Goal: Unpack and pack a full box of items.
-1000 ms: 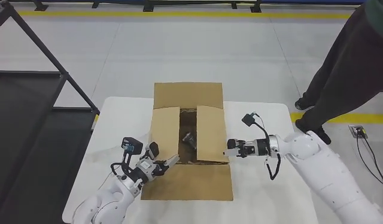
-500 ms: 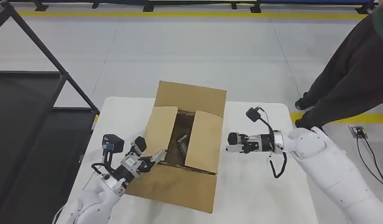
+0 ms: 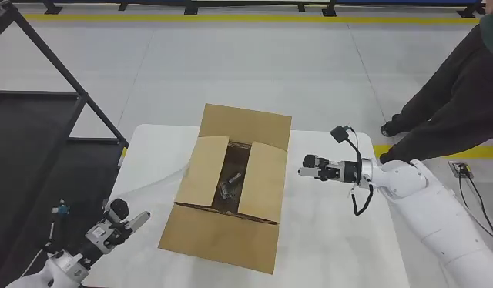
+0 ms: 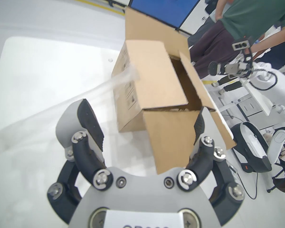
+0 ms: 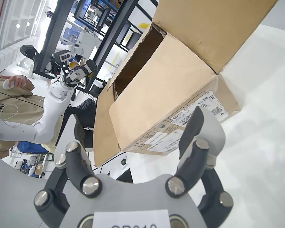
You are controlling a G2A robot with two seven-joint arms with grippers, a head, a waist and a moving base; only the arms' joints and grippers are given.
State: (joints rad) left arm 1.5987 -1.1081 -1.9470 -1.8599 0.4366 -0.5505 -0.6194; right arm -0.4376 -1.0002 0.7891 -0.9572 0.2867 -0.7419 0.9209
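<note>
- We see the cardboard box (image 3: 219,238) at the middle of the white table (image 3: 331,242), turned slightly, its 12 and 6 o'clock flaps folded outward and the two side flaps half lowered over the opening.
- In the gap between those flaps lie small dark items (image 3: 229,185); we cannot tell what they are.
- The left gripper (image 3: 137,220) hangs at the box's 8 o'clock, well apart from it, fingers spread and holding nothing.
- The right gripper (image 3: 303,169) hovers near the box's 3 o'clock side without touching it, fingers apart and holding nothing.
</note>
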